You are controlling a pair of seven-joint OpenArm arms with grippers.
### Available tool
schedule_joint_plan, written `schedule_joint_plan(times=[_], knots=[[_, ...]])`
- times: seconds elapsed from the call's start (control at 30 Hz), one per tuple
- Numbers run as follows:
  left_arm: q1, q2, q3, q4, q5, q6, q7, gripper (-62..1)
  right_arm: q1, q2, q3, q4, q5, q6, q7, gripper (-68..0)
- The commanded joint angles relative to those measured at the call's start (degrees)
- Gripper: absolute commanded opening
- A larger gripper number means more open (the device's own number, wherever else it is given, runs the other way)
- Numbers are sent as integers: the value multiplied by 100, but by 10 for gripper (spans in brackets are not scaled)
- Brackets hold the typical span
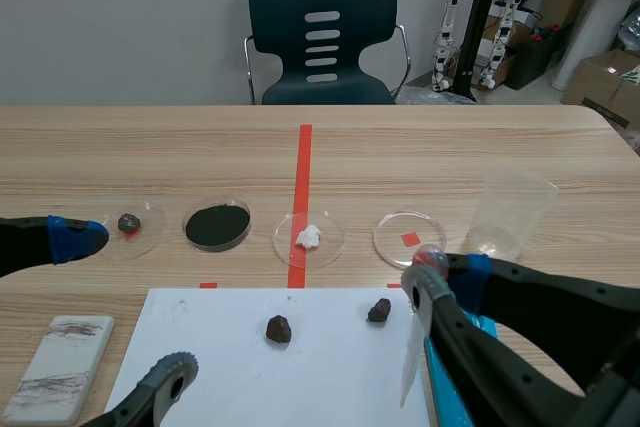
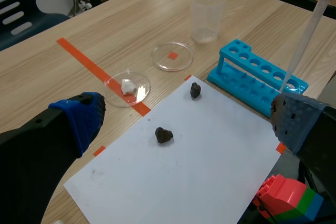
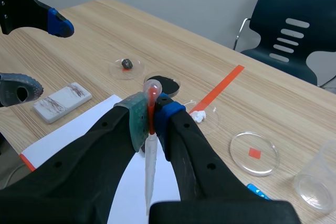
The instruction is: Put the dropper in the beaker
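**Scene view.** The right gripper [image 1: 447,272] is clamped on the dropper [image 1: 411,347] just below its bulb. The tube hangs downward by the right edge of the white paper [image 1: 300,367]. The beaker [image 1: 510,215] stands upright on the table [image 1: 420,157], just beyond the right gripper and apart from the dropper. The left gripper [image 1: 122,307] is spread wide at the near left, holding nothing.

**Left wrist view.** The left gripper [image 2: 186,124] has its fingers far apart, with the paper [image 2: 210,166] between them. A dark stone [image 2: 164,135] lies on the paper. Ahead stand a blue rack [image 2: 257,74] and, beyond it, the beaker [image 2: 207,9]. The dropper [image 2: 310,30] slants above the rack.

**Right wrist view.** The right gripper [image 3: 151,119] pinches the dropper [image 3: 149,166], with the bulb above the pads and the tip pointing down. The beaker [image 3: 317,179] stands ahead and to one side, well apart.
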Motion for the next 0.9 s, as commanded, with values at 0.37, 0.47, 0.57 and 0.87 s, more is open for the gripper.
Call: schedule_joint_plan(times=[0.37,0.47,0.57,0.87], knots=[[44,28,7,50,-76,4,-85,14,22,0,37,92,61,2,87,-665],[44,28,7,50,-76,4,-85,14,39,0,37,92,61,2,85,-665],[44,28,7,50,-76,4,-85,14,83,0,37,92,61,2,87,-665],[44,28,7,50,-76,4,-85,14,168,-2,37,63,63,4,-76,-665]])
